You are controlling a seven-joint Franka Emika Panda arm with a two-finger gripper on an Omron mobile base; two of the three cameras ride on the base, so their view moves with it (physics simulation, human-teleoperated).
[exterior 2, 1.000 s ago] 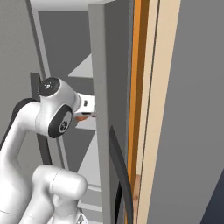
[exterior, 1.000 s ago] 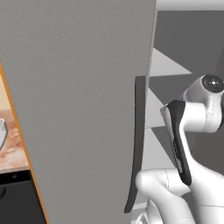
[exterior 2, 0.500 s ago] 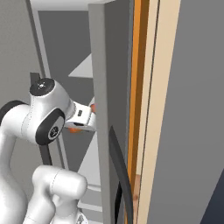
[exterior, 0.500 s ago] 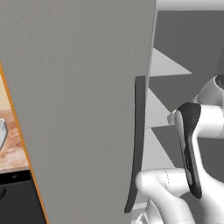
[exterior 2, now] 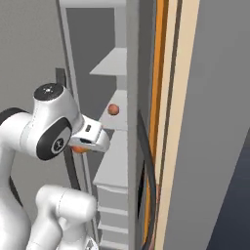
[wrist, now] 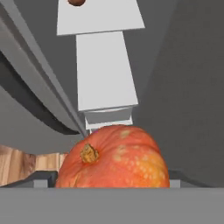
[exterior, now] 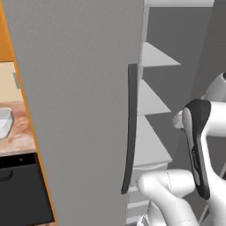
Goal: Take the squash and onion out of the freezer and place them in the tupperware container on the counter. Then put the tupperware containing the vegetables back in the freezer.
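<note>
Orange squash (wrist: 114, 158) sits right between the wide gripper (wrist: 113, 177) tips.

No readable text, label, brand, number or sign on any surface in any view.

A kitchen: tall freezer (exterior: 79, 110), marbled counter (exterior: 15, 139), orange cabinets (exterior: 6, 35).
</note>
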